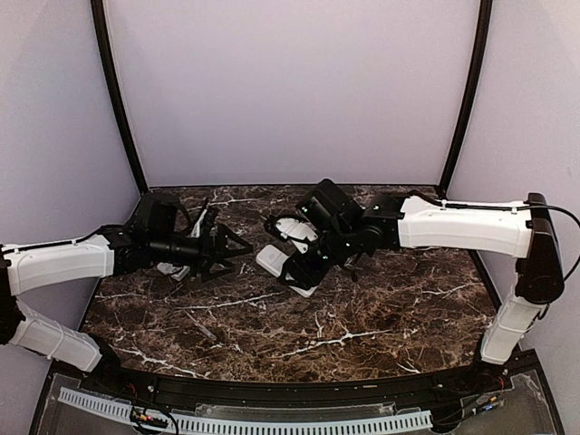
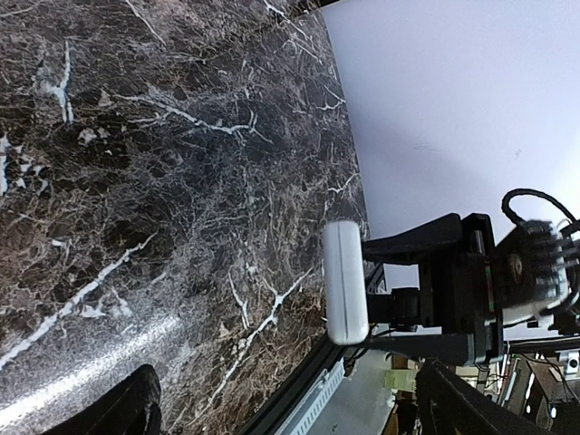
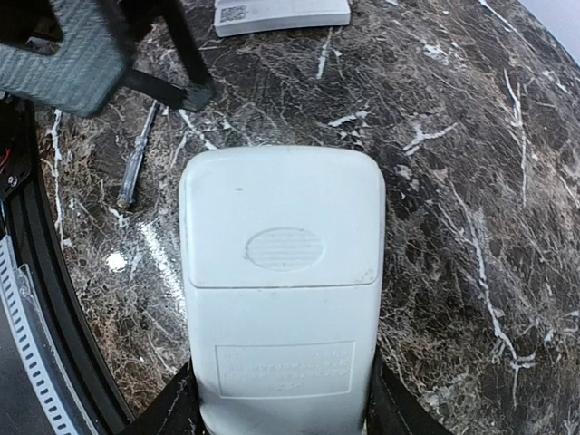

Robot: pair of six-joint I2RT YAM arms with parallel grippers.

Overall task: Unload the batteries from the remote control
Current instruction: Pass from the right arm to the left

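My right gripper [image 1: 313, 265] [image 3: 281, 403] is shut on a white remote control [image 3: 281, 272] [image 1: 275, 260] and holds it above the marble table, back side up. Its battery cover [image 3: 283, 222], with an oval ribbed grip, sits closed on the remote. The left wrist view shows this remote [image 2: 344, 283] edge-on, close to the table's near rim. My left gripper [image 1: 237, 246] [image 2: 290, 403] is open and empty, just left of the held remote and pointing at it. The batteries are hidden.
A white box-like thing lies flat under my left gripper. A thin screwdriver-like tool [image 3: 136, 159] [image 1: 207, 331] lies on the table [image 1: 381, 308] towards the near edge.
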